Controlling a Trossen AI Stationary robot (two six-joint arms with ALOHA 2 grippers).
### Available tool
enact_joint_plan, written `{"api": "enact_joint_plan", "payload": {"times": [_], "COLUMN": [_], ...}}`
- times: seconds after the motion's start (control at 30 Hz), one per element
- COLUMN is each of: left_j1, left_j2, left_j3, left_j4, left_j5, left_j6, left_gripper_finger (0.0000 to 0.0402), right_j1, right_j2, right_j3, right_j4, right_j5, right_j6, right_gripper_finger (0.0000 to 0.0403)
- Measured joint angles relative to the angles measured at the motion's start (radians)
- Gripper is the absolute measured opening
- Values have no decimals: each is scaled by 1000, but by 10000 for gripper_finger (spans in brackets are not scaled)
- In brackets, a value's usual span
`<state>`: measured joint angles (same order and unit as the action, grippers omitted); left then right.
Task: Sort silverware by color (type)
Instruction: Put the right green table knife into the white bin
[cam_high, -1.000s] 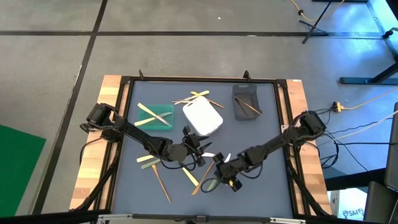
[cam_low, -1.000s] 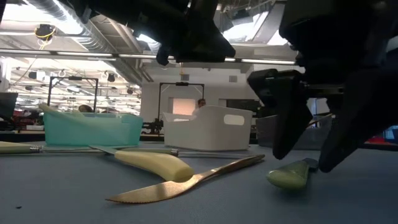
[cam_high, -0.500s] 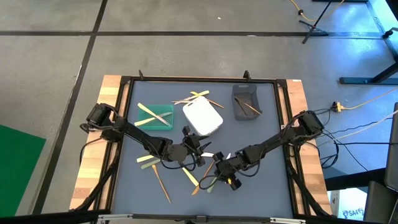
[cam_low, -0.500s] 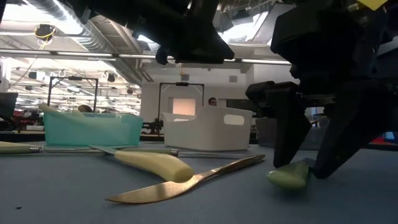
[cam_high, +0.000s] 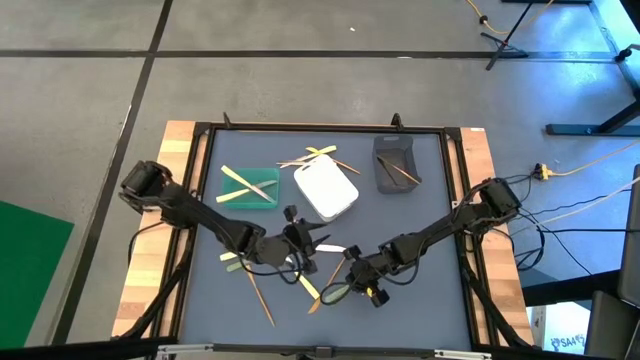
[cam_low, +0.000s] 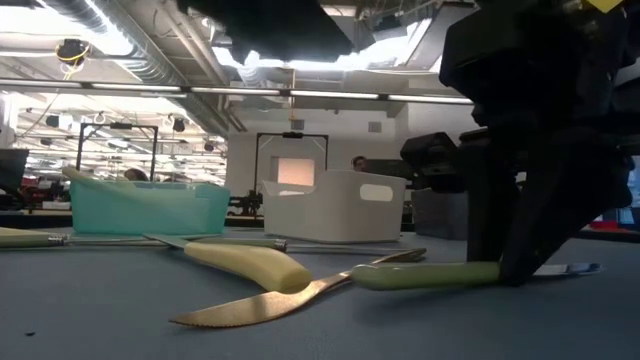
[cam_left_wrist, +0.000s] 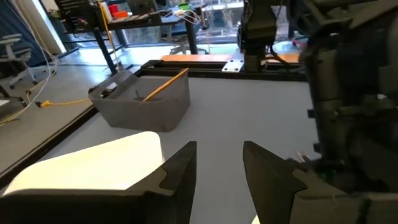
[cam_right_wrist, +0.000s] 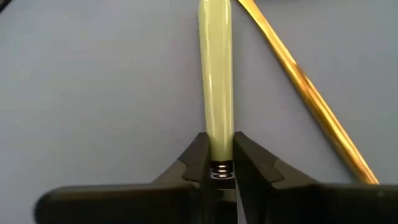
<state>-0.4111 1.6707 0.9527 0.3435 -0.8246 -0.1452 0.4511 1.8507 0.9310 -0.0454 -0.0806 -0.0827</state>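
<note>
Right gripper (cam_right_wrist: 216, 163) has its jaws pinching the light green utensil (cam_right_wrist: 215, 74) down at the table (cam_high: 420, 300), so next it probably needs lifting toward the green bin (cam_high: 252, 188), while the left gripper (cam_left_wrist: 219, 163) hovers nearby, jaws spread.

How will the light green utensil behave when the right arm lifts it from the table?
The light green utensil looks rigid, so it should lift straight without sagging. Its handle seems smooth and rounded, so it may slip or turn. The right gripper holds it near its middle, though one end may droop.
</note>
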Motion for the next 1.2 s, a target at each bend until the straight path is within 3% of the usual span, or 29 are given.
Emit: {"api": "enact_joint_plan", "payload": {"times": [0.17,0.43,1.2], "left_j1": [-18,-14,-17], "left_j2": [-44,-41,-40], "left_j3": [0,0,0], "left_j4": [-120,-238,-370], "left_j5": [62,303,379], "left_j6": [-6,-112,-123], "left_gripper_finger": [125,125,125], "right_j1": [0,1,-17], "right_j2": [0,1,2], "right_j3": [0,-1,-2], "right_j4": [-2,-7,-2], "right_j5": [7,29,91], "right_j6": [8,106,190], "right_gripper_finger": [25,20,19]}}
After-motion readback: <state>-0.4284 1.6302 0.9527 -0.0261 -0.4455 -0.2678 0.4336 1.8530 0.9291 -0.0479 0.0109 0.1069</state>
